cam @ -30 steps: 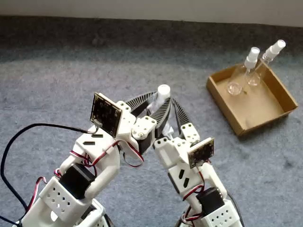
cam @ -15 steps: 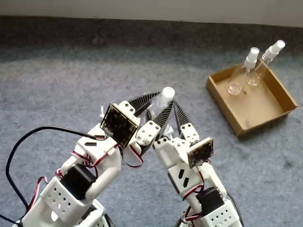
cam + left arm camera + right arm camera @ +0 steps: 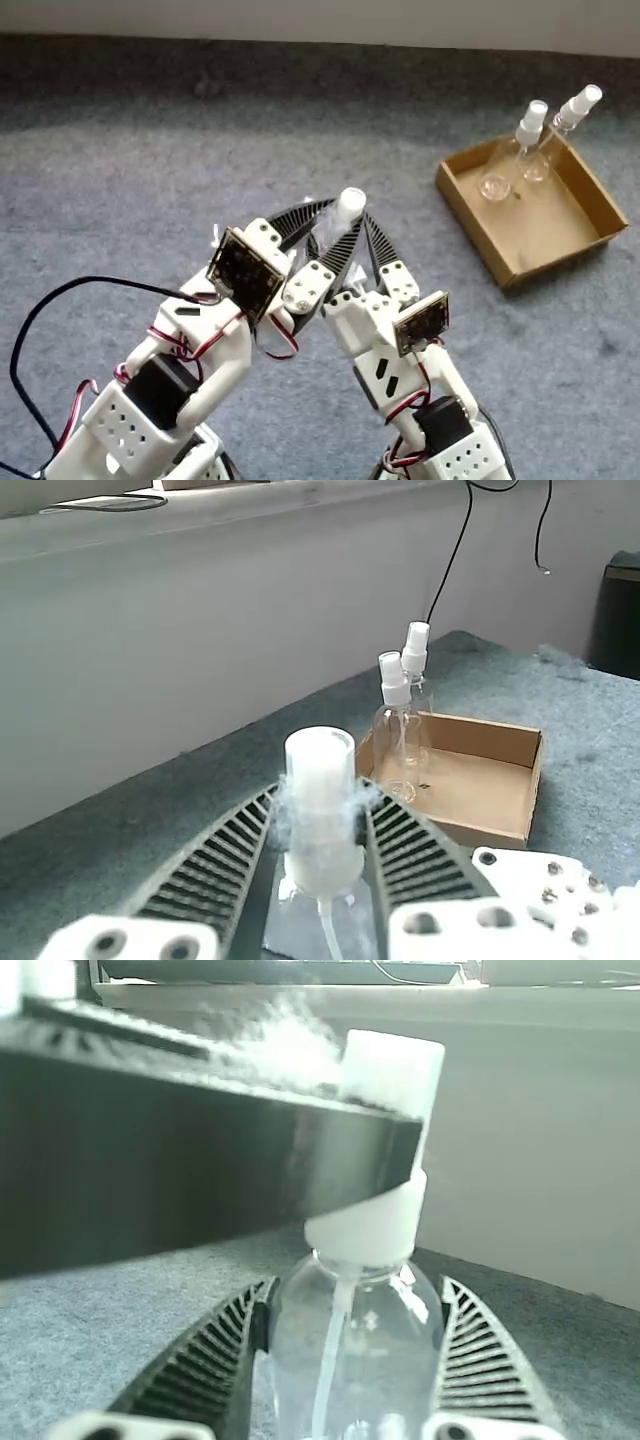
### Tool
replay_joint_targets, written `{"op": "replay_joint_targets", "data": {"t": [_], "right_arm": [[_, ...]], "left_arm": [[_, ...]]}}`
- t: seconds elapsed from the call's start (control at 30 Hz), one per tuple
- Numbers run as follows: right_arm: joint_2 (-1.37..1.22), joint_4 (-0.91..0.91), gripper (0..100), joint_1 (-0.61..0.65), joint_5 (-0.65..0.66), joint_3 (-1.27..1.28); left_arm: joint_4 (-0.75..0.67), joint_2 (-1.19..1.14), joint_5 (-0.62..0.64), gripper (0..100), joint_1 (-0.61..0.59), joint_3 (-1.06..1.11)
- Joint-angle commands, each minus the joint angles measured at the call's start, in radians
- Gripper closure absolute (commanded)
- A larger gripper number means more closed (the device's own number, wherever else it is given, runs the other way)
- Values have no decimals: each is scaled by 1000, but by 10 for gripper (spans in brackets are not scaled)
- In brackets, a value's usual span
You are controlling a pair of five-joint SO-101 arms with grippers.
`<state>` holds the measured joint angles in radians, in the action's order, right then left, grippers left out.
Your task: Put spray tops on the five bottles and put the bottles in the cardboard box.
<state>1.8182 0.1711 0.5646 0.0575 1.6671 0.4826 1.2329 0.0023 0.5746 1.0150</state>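
A clear bottle (image 3: 350,1340) is held upright above the table's middle, with my right gripper (image 3: 357,1288) shut on its body. The white spray top (image 3: 320,810) sits on the bottle's neck, and my left gripper (image 3: 320,792) is shut on it from both sides. In the high view both grippers meet around the spray top (image 3: 350,203), the left gripper (image 3: 335,215) above the right gripper (image 3: 352,240). One black left finger (image 3: 200,1190) crosses in front of the top in the right wrist view. The cardboard box (image 3: 560,230) lies at the right.
Two bottles with spray tops (image 3: 505,165) (image 3: 550,140) stand in the box's far corner, also seen from the left wrist as a bottle pair (image 3: 397,730). A black cable (image 3: 60,290) loops at the left. Grey carpet covers the table; a pale wall (image 3: 200,630) runs behind.
The left wrist has rolled, its camera board swinging down and toward the right arm. The spray top and bottle have stayed in place between both grippers. The right arm has barely moved.
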Motion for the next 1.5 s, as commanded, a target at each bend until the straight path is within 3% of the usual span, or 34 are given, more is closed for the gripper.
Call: {"op": "replay_joint_targets", "data": {"t": [0.0, 0.37, 0.53, 0.73, 1.0, 1.3, 1.37, 1.47], "right_arm": [[21, -2, 839, -25, -6, 16], [21, -2, 839, -25, -8, 16], [21, -2, 839, -25, -8, 16], [21, -2, 839, -25, -8, 18], [21, -2, 839, -25, -5, 18], [15, -1, 839, -27, -5, 18], [13, -1, 839, -28, -6, 18], [12, -1, 839, -30, -6, 18]], "left_arm": [[-5, 88, -12, 995, 5, 87], [-5, 136, -15, 992, -2, 140], [0, 131, -15, 991, -67, 97], [46, 139, -14, 844, -94, 71], [74, 142, -12, 780, -94, 70], [91, 257, -14, 784, -96, 70], [158, 326, -14, 793, -114, 70], [279, 417, -14, 886, -179, 74]]}}
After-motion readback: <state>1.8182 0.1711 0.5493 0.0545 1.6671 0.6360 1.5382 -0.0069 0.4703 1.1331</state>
